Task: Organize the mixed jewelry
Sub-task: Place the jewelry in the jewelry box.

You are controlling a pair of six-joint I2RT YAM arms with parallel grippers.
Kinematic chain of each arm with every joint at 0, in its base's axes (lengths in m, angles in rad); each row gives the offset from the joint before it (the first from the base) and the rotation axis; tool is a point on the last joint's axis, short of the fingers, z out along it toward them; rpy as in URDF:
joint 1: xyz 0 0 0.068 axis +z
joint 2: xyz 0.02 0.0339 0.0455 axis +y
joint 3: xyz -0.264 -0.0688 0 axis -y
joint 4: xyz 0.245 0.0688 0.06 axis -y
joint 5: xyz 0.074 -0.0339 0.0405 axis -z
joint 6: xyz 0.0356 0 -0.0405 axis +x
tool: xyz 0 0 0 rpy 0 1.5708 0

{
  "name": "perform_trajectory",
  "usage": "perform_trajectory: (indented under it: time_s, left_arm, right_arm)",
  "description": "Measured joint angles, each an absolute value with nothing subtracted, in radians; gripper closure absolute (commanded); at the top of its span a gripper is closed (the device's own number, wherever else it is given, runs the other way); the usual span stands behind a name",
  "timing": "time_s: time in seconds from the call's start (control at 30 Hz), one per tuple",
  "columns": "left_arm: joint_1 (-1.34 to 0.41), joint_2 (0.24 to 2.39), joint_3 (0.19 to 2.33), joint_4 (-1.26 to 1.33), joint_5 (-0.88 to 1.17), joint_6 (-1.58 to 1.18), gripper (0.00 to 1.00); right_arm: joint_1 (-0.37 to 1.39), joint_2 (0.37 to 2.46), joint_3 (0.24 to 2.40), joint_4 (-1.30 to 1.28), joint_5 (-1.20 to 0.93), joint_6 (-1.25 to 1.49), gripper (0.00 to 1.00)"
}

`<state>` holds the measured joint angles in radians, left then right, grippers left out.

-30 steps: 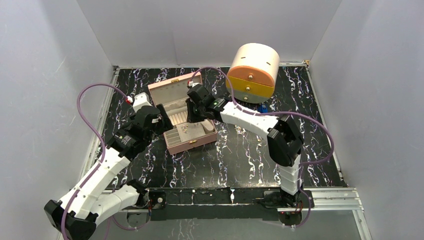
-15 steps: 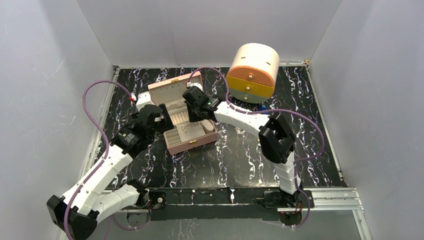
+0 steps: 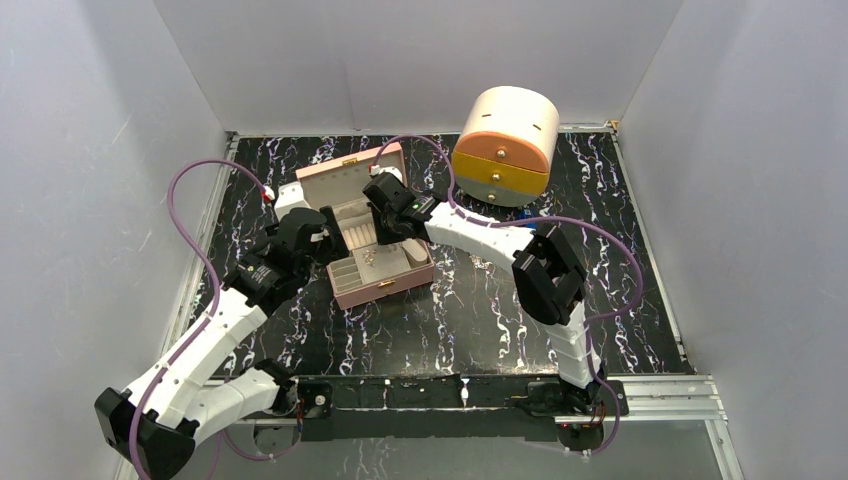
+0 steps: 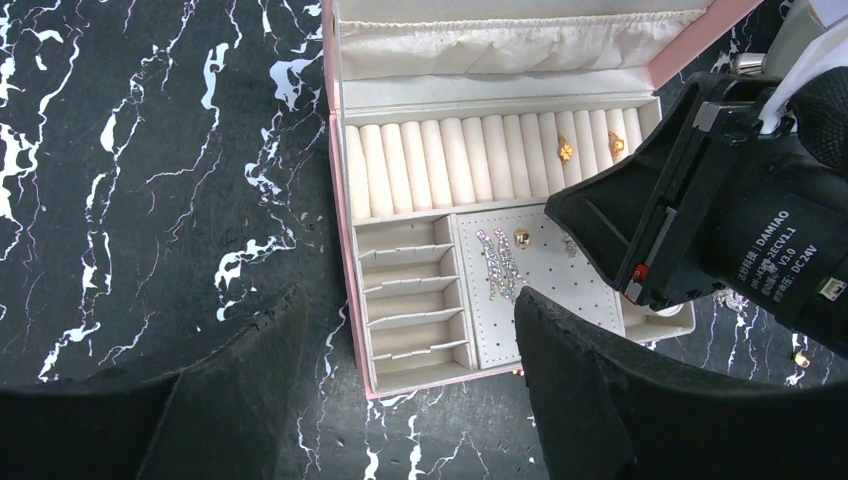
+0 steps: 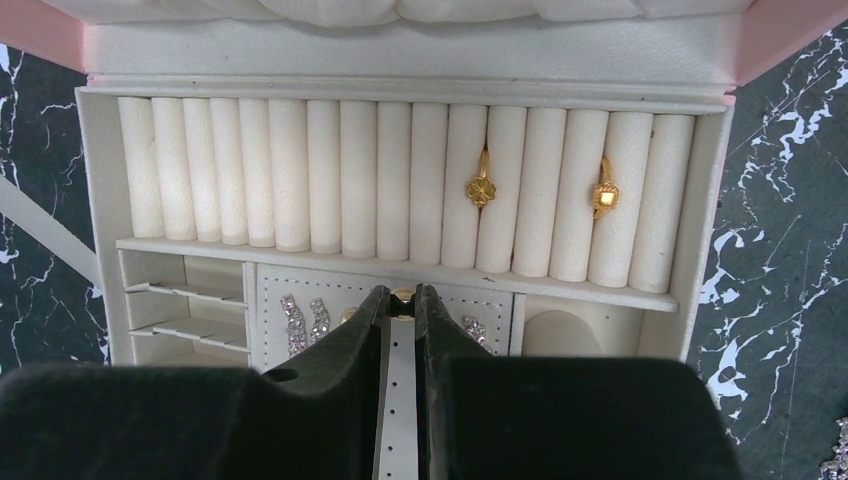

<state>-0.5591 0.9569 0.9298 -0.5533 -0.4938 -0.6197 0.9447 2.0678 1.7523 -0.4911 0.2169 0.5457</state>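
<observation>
From above, the left gripper (image 3: 322, 236) hangs just beside the left wall of the open pink box (image 3: 385, 283). The right gripper (image 3: 385, 238) dips into the box from its right side, and the mixed jewelry (image 3: 370, 258) shows only as tiny glints just below its tips. In the left wrist view the left gripper (image 4: 410, 300) is spread wide and holds nothing, with the box's small divided compartments (image 4: 410, 335) lying between its tips. Beyond the tips and to the right, silver earrings (image 4: 500, 265) and a gold stud (image 4: 521, 236) sit on the perforated pad, and two gold rings (image 4: 565, 151) are tucked in the ring rolls farther ahead. The right arm's body hides part of the box's right end. In the right wrist view the right gripper (image 5: 402, 298) is narrow, its tips pinching a small gold piece (image 5: 402, 293). Ahead and a little to the right, the gold rings (image 5: 481, 190) stand in the rolls. The silver earrings (image 5: 305, 320) lie just left of its left finger.
</observation>
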Motion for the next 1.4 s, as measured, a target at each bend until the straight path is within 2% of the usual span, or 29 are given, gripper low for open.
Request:
perform_trajectory:
  time_s: [1.4]
  left_arm:
    - [-0.559,0.970,0.930,-0.552,-0.494,-0.610,0.27]
  right_arm:
    - [0.944,2.054,1.736,-0.492,0.180,0.546,0.85]
